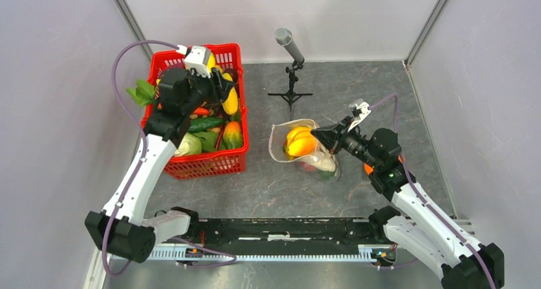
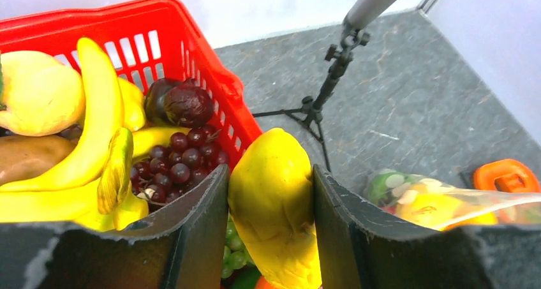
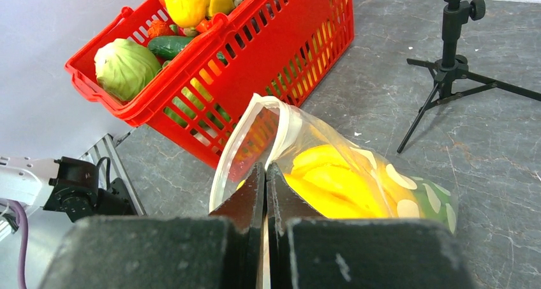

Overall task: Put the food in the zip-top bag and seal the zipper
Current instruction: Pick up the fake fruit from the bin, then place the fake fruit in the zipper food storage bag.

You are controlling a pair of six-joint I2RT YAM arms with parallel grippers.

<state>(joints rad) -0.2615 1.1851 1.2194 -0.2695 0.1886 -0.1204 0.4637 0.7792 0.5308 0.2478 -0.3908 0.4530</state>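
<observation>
My left gripper (image 2: 268, 171) is shut on a yellow toy fruit (image 2: 271, 200), with both pads pressed against its sides. It holds this piece of food (image 1: 231, 103) over the right side of the red basket (image 1: 198, 168). More food lies in the basket: bananas (image 2: 96, 129), dark grapes (image 2: 185, 158), a cabbage (image 3: 126, 67). The clear dotted zip-top bag (image 3: 383, 193) lies on the floor with yellow and green pieces (image 1: 300, 142) inside. My right gripper (image 3: 266, 169) is shut on the bag's mouth edge, holding it open. The white zipper (image 3: 281, 113) curves round the mouth.
A microphone on a small black tripod (image 1: 291, 72) stands behind the bag, right of the basket. An orange part (image 2: 507, 174) shows beside the bag in the left wrist view. Grey walls enclose the floor on three sides.
</observation>
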